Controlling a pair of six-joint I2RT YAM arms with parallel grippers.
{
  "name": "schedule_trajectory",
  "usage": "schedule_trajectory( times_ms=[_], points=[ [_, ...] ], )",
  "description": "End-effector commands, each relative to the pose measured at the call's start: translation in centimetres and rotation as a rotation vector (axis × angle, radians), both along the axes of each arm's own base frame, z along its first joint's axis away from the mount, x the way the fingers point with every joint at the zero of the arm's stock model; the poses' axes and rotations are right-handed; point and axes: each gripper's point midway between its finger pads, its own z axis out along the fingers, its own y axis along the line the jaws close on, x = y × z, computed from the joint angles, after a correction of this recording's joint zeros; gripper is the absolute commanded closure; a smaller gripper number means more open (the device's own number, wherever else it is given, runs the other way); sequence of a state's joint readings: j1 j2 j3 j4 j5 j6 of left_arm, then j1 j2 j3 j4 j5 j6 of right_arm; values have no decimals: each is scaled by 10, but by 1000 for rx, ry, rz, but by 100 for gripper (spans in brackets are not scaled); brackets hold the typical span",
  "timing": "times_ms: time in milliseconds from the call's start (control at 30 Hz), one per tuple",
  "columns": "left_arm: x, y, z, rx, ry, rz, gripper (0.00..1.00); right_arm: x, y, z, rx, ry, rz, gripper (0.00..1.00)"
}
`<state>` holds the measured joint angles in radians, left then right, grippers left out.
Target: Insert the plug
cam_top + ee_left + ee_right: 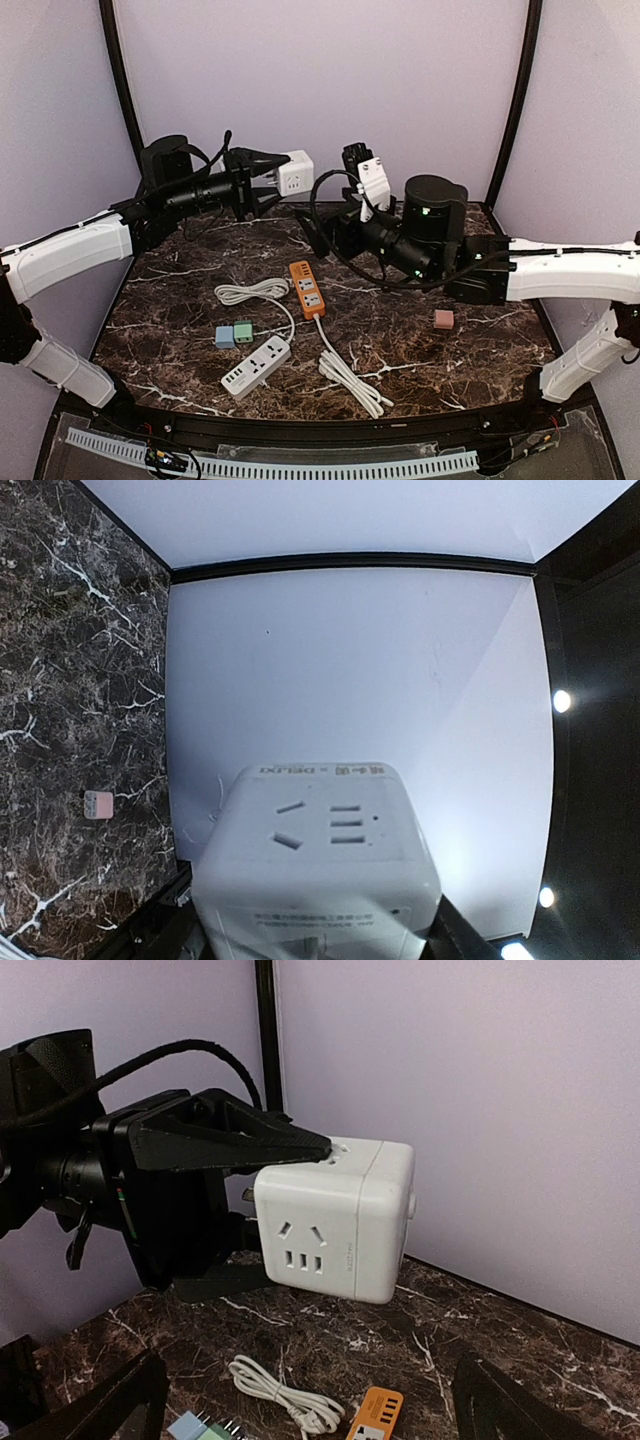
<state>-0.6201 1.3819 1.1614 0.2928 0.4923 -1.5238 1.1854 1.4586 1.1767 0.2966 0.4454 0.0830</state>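
At the bottom centre of the left wrist view, the white cube plug [315,850] is pinched between the jaws of the left gripper [283,176] and held in the air above the far edge of the table [480,350]. The right gripper [310,1362] faces it from nearby, fingers spread wide, holding nothing. An orange power strip [307,289] and a white power strip [256,367] lie on the table below, well apart from the cube.

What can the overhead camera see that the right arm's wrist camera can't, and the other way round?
Only overhead: the pink block and the white power strip. Only right wrist: the small lettering on the front face of the cube socket. Both: the left pincer gripping that cube, with the orange strip and white cable below.
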Motion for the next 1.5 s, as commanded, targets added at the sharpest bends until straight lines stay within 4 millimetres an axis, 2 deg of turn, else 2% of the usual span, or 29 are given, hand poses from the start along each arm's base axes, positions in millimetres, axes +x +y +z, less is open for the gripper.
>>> schedule_trajectory(
  times_ms=[0,233,300,533,633,800,967,1167,1300,1467],
  points=[
    [-3,7,18,7,-147,-22,99,-20,-28,-21,3,186,48,1],
    [-1,8,21,12,-237,-105,99,-4,-61,-38,-1,488,23,1],
    [-1,6,21,15,-265,-141,99,-4,-59,-35,2,523,82,1],
    [-3,-2,2,65,-303,-260,99,6,-68,-35,72,614,50,1],
    [-3,-3,-3,81,-316,-274,99,8,-67,-35,125,691,142,1],
    [-10,-2,-5,79,-367,-293,99,25,-72,-38,214,865,229,1],
    [-19,-2,0,24,-398,-332,99,29,-69,-26,273,955,341,1],
    [-28,-5,11,-37,-434,-391,99,14,-49,6,352,1011,578,1],
    [-27,-8,7,-35,-414,-415,99,9,-42,24,398,1007,690,1],
    [-32,-14,8,-64,-403,-447,99,9,-36,30,406,1014,728,1]
  ],
)
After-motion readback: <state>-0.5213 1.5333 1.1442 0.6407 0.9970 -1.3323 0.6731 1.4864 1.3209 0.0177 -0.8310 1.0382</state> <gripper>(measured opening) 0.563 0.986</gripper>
